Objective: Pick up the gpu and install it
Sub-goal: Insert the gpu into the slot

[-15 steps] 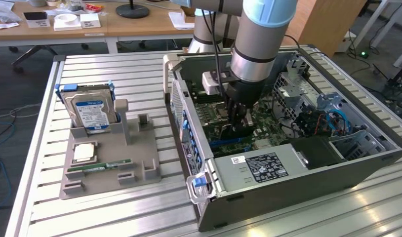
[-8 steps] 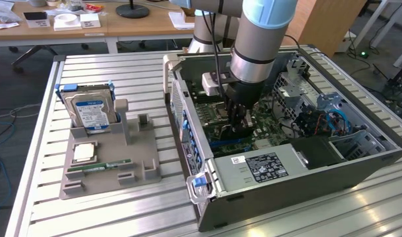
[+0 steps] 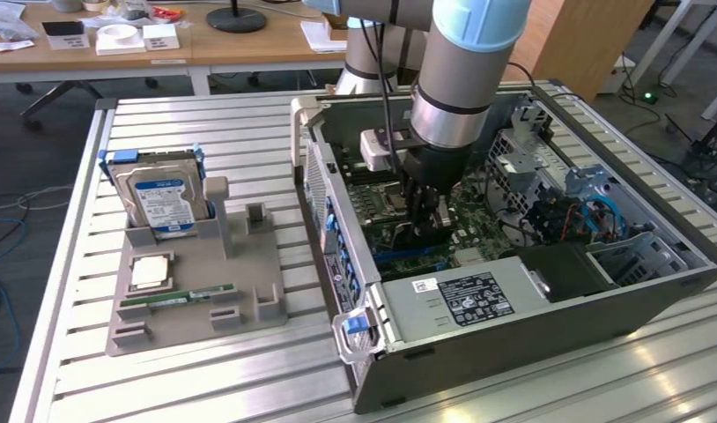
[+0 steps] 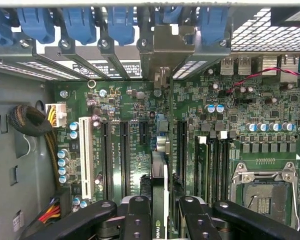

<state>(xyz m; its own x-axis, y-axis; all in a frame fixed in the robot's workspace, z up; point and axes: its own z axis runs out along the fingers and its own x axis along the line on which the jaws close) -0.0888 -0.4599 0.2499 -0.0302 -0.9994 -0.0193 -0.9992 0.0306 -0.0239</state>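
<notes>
The arm reaches down into the open case point(image 3: 512, 335), which lies on its side on the desk point(image 3: 218, 388) so that the motherboard point(image 4: 215, 100) faces up. The gripper point(image 4: 162, 210) holds the gpu point(image 4: 160, 185) on edge. The fingers point(image 4: 139, 215) stand narrow and clamp the card's two faces. That hold keeps the card's bottom edge pointing at the long slots point(image 4: 125, 155) and lines its far end up with the rear openings under the blue latches point(image 4: 80, 22).

In the exterior view the gripper point(image 3: 427, 231) sits low over the board, and the tray point(image 3: 182, 326) to that view's left carries the hard drive point(image 3: 158, 198) and memory stick point(image 3: 176, 300).

The card hides its own lower edge, so I cannot tell whether it is in a slot, touching one, or just above. Which slot it lines up with is also unclear. The wrist view cuts off the fingers' upper parts.
</notes>
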